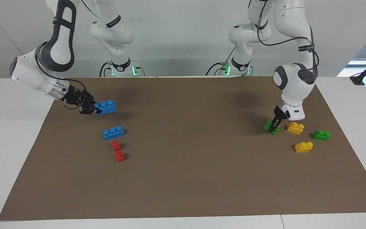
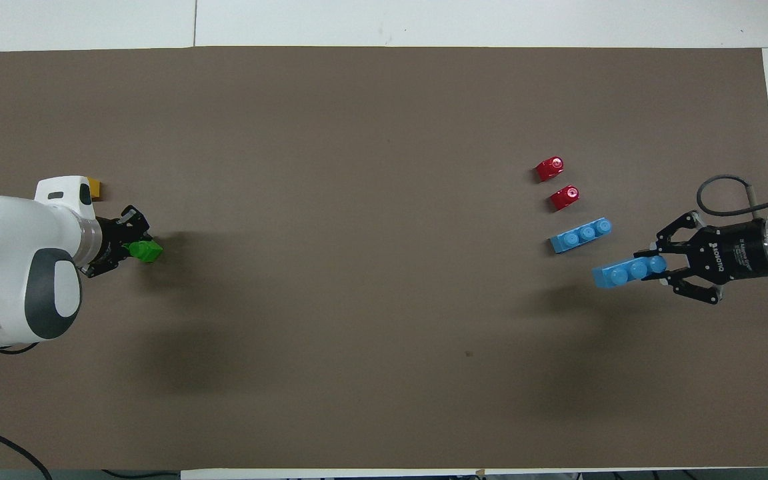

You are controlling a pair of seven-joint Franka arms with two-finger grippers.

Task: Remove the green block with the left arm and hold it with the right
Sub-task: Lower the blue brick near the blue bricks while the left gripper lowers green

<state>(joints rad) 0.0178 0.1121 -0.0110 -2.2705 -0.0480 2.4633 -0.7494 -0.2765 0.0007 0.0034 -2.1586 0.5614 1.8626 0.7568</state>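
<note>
- My left gripper [image 1: 275,124] is pointing steeply down from a bent wrist, clamping the green block [image 1: 271,127] low at the brown mat [image 1: 183,178], beside a yellow brick [image 1: 295,127].
- My right gripper [image 1: 94,109] is reaching down at a slant, pinching one end of a blue brick [image 1: 106,107] over the mat, above another blue brick [image 1: 113,132].

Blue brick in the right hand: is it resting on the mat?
No. In the facing view the right hand holds the blue brick in the air, with its shadow cast apart on the mat.
</note>
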